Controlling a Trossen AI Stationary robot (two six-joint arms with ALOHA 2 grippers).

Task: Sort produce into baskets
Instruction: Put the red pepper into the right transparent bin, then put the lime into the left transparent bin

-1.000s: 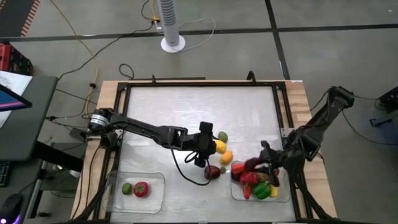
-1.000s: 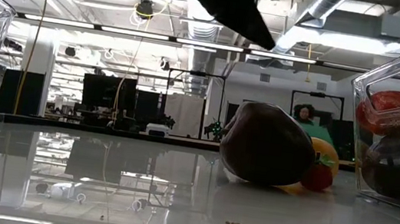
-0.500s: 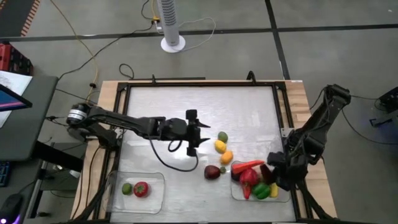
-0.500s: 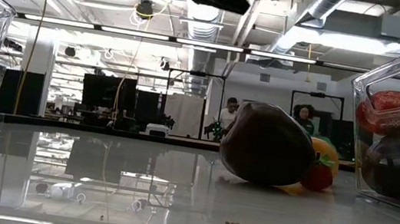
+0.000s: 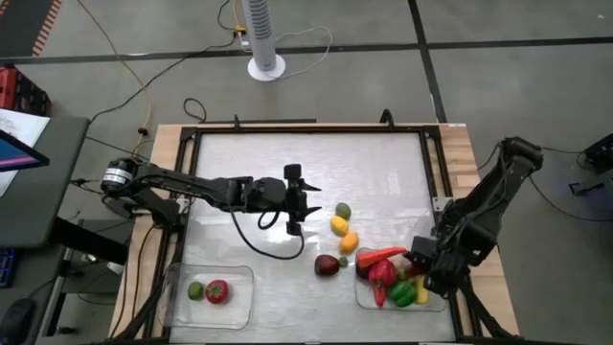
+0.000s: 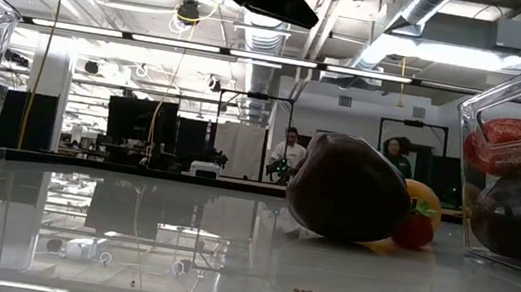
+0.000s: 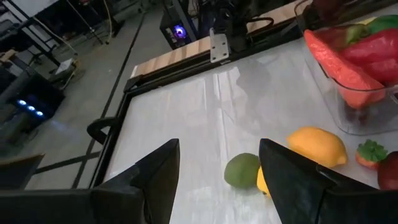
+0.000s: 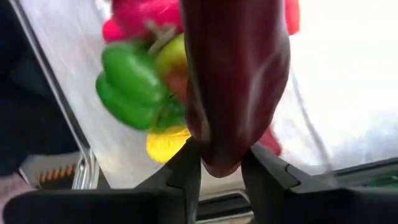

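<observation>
Right tool [image 8: 221, 163] pinching a dark purple piece [image 8: 235, 74] above the right basket [image 5: 362, 297], left tool [image 7: 217, 180] spread over the worktop [image 5: 259, 172]

A tall white tower fan [image 5: 264, 34] stands on the grey floor past the far edge of the table. A thin pale cord [image 5: 144, 91] loops across the floor from near its round base [image 5: 266, 68] out to the right. The shiny silver table top [image 5: 316, 168] sits in a light wooden frame [image 5: 460, 163]. Two people [image 6: 289, 150] show far back in the big room with black screens [image 6: 138, 120] and long ceiling lights [image 6: 173, 44].
</observation>
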